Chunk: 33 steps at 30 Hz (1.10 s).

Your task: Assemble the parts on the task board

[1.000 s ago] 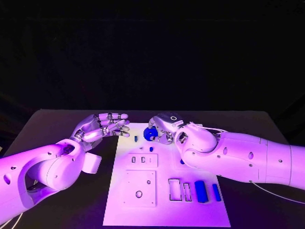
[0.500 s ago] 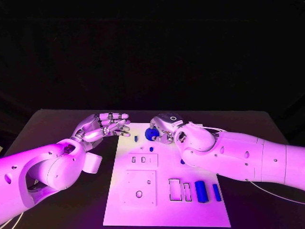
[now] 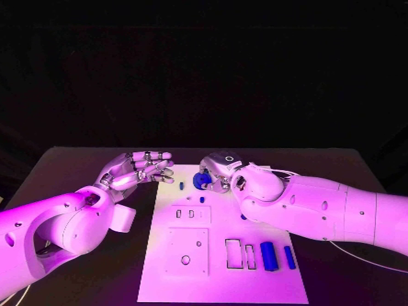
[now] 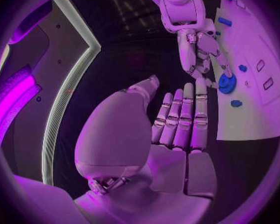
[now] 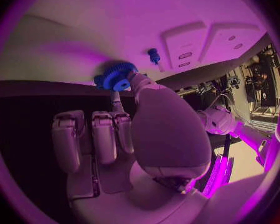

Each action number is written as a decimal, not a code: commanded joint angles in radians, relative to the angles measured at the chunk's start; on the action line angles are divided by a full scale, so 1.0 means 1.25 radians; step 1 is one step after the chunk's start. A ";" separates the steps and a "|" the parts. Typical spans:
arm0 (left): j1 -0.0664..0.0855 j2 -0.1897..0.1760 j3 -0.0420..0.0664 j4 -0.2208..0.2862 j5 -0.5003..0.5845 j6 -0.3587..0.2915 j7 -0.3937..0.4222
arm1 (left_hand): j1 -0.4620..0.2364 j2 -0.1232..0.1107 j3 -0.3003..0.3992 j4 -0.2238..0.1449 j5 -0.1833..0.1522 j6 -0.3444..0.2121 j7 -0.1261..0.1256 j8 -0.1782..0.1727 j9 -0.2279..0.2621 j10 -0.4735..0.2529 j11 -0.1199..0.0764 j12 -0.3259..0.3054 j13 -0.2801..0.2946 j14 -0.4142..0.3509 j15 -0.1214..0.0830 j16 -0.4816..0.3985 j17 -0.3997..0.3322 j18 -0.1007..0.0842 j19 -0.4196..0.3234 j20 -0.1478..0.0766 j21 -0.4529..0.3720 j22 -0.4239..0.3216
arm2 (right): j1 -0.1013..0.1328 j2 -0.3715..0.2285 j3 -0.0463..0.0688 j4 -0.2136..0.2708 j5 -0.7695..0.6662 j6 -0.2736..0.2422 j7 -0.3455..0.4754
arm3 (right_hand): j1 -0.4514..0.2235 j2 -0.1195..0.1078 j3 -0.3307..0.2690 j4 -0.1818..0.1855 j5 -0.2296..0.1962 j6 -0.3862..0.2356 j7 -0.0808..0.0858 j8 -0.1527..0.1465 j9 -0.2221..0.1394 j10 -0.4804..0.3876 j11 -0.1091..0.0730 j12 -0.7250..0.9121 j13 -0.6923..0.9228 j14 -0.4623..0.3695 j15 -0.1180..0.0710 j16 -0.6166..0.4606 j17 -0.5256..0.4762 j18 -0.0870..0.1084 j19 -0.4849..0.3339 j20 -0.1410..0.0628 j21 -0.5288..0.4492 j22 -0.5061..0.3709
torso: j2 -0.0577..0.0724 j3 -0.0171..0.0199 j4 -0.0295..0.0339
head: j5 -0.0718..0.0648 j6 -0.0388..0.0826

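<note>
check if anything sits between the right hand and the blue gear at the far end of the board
Nothing visible does. The right hand has its fingers already on the blue gear over the task board. The left hand is off to the side, apart from it.

I see a black table [image 3: 85, 159] under violet light, its far edge straight and its corners cut off by the dark. Behind it hangs a black backdrop [image 3: 204, 70], creased into soft folds, filling the upper half of my head view. From the left wrist I see a pale wall panel [image 4: 34, 74] edged by a bright light strip [image 4: 68, 92] that bends at 1 corner. From the right wrist I see cluttered equipment and cables [image 5: 255, 84] at the room's edge.
</note>
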 commanded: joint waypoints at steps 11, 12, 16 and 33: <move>0.001 0.000 0.001 0.001 -0.004 0.012 0.002 | -0.005 0.008 0.003 -0.003 -0.004 -0.005 0.026 -0.004 0.001 -0.005 0.000 -0.002 -0.001 -0.006 0.000 0.002 0.002 -0.001 -0.008 0.000 0.006 0.001 | -0.007 0.003 -0.001 -0.008 0.027 0.019 0.026 | -0.092 0.018 -0.081 0.009 -0.039 -0.020 0.005 -0.033 -0.008 0.070 0.010 -0.010 0.197 0.074 0.006 0.001 0.166 -0.011 0.084 0.006 0.003 0.211 | 0.000 -0.0002 -0.0008 | 0.001 -0.003; 0.001 0.000 0.001 0.001 -0.004 0.012 0.002 | -0.005 0.008 0.003 -0.003 -0.004 -0.005 0.026 -0.004 0.001 -0.005 0.000 -0.002 -0.001 -0.006 0.000 0.002 0.002 -0.001 -0.008 0.000 0.006 0.001 | -0.007 0.003 -0.002 -0.009 0.031 0.021 0.026 | -0.122 0.031 -0.091 0.009 -0.018 -0.020 0.006 -0.036 -0.008 0.070 0.010 -0.010 0.197 0.074 0.008 0.002 0.167 -0.011 0.084 0.008 0.003 0.211 | 0.000 -0.0001 -0.0007 | 0.001 -0.003; 0.001 0.000 0.001 0.000 -0.004 0.012 0.002 | -0.006 0.008 0.003 -0.002 -0.004 -0.005 0.026 -0.004 0.001 -0.005 0.000 -0.002 -0.001 -0.007 0.000 0.002 0.002 -0.001 -0.010 0.000 0.006 0.002 | -0.008 0.002 -0.002 -0.009 0.047 0.035 0.028 | -0.155 0.043 -0.099 0.010 0.001 -0.016 0.006 -0.040 -0.007 0.070 0.011 -0.010 0.198 0.074 0.008 0.002 0.169 -0.011 0.084 0.009 0.003 0.211 | 0.000 0.0010 -0.0006 | 0.001 -0.004; 0.001 0.000 0.001 -0.003 -0.004 0.011 0.002 | -0.010 0.008 0.002 -0.001 -0.004 -0.007 0.027 -0.005 0.001 -0.008 0.001 -0.003 -0.002 -0.010 0.001 0.002 0.003 -0.001 -0.013 0.001 0.008 0.003 | -0.008 -0.029 -0.002 0.016 0.052 -0.033 0.022 | -0.178 0.064 -0.084 0.006 0.037 -0.007 0.004 -0.045 -0.006 0.074 0.009 -0.006 0.201 0.075 0.007 0.003 0.171 -0.011 0.084 0.008 0.003 0.211 | 0.000 0.0021 0.0014 | 0.001 -0.001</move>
